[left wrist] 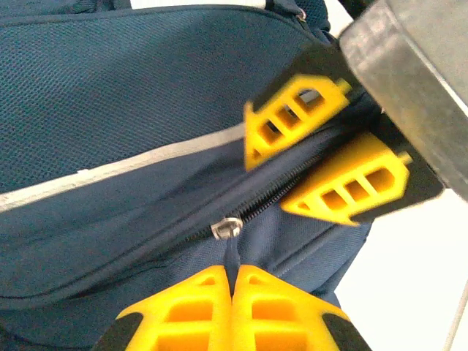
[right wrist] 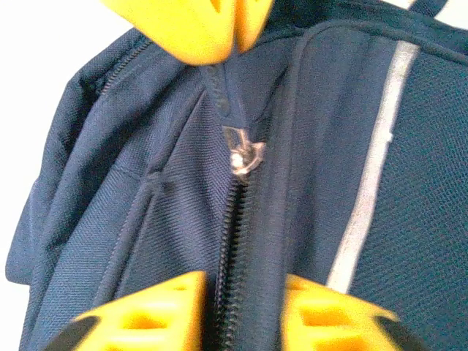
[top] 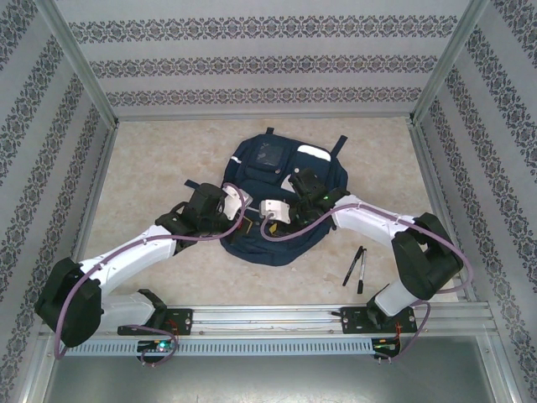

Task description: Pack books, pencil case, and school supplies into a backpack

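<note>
The left arm reaches in from the near left corner of the desk (top: 151, 168) to the near left part of the backpack (top: 252, 159). The left gripper (left wrist: 232, 281) has its yellow fingers pressed together, clamped on the dark pull cord (right wrist: 223, 95) of a zip. The cord runs taut from those fingers to the metal slider (right wrist: 245, 157), which sits at the end of a closed run of zip teeth.

The backpack lies flat in the middle of the desk, its front pockets and white patches facing up. A pale stripe (left wrist: 131, 164) runs along the cloth beside the zip.

The right arm comes in from the near right corner and bends over the backpack's right half. The right gripper (right wrist: 245, 292) meets the left one over the same zip. Its two yellow fingers (right wrist: 146, 318) stand a little apart, one on each side of the zip seam, close against the cloth. Whether they squeeze the seam I cannot tell. In the left wrist view these fingers sit just beyond the slider, with a fold of navy cloth between them.

Right of the backpack, near the right arm's elbow, two pens (top: 361, 273) lie on the bare desk. They are side by side and almost touching at their far ends, apart from the backpack.
</note>
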